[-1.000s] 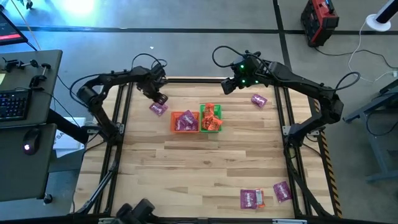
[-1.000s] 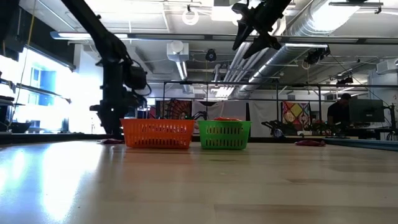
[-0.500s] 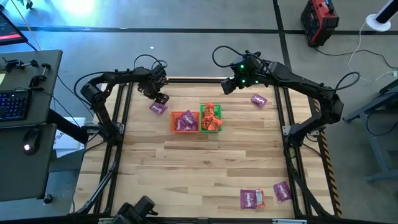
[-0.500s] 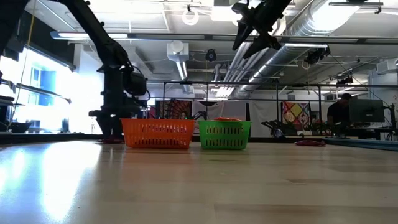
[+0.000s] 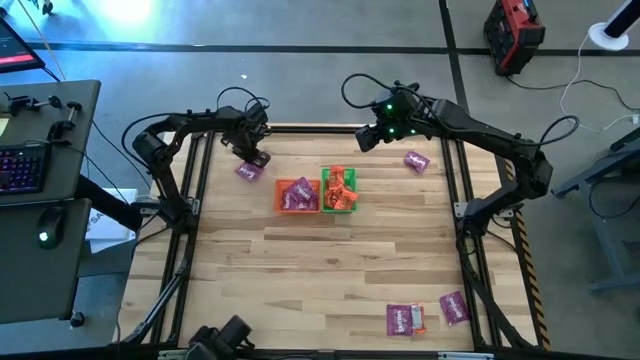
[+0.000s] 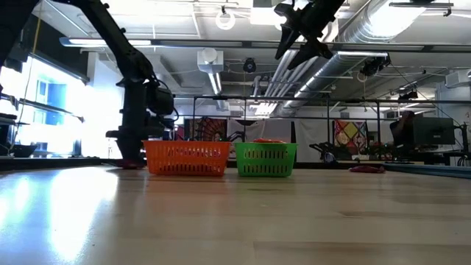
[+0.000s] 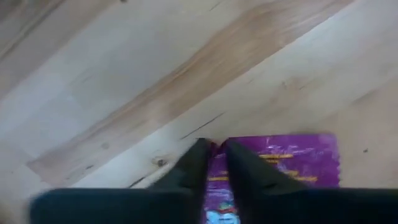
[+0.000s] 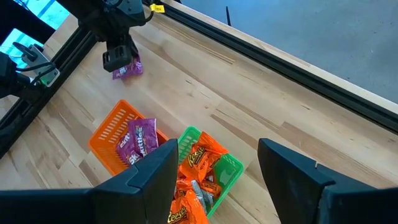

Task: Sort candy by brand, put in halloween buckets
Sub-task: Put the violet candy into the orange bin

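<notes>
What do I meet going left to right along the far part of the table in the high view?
Left gripper on a purple candy packet → orange bucket → green bucket → right gripper → lone purple packet.

L arm: reaches in from table's left-rear, elbow bent, wrist pitched down. Left gripper (image 5: pixel 250 163) low at table surface, fingers (image 7: pixel 198 163) drawn close together w/ only a thin gap between tips, pinching edge of a purple candy packet (image 7: pixel 283 158).

R arm: extends from right side, forearm raised, wrist high above table. Right gripper (image 8: pixel 214 165) idle, fingers spread wide apart, nothing between them.
</notes>
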Controlling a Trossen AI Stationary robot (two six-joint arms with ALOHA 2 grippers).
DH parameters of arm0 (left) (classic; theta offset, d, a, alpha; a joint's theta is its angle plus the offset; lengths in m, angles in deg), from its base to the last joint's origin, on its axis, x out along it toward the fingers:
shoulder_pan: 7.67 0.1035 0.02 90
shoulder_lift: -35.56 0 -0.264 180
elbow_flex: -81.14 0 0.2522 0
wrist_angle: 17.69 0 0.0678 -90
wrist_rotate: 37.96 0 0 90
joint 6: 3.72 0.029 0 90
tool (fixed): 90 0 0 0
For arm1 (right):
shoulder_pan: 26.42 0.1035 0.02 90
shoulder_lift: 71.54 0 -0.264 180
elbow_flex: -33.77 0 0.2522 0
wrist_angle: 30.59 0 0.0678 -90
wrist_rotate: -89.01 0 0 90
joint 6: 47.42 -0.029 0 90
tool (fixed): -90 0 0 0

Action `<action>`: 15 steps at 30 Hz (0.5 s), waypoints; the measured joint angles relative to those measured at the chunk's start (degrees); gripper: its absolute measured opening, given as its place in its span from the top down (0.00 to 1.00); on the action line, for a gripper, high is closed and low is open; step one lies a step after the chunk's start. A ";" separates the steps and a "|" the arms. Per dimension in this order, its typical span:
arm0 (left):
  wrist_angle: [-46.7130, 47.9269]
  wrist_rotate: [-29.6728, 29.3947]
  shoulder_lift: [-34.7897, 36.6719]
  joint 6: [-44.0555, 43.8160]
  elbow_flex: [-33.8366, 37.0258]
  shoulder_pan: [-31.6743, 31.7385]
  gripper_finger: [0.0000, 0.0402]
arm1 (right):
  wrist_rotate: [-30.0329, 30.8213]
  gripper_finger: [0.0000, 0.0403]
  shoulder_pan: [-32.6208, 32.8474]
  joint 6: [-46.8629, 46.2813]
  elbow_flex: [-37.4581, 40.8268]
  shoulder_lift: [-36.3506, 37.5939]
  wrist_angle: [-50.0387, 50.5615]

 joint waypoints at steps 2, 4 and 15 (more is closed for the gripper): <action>0.13 -0.31 -0.02 0.72 0.00 0.00 0.97 | 0.00 0.46 0.00 -0.02 0.00 0.00 0.00; 0.16 -0.58 0.21 0.87 0.06 0.10 0.98 | -0.02 0.46 0.00 -0.01 0.00 0.00 0.09; 0.94 -0.64 13.50 1.95 -0.18 -0.26 1.00 | 0.00 0.46 0.02 0.12 0.00 0.02 1.72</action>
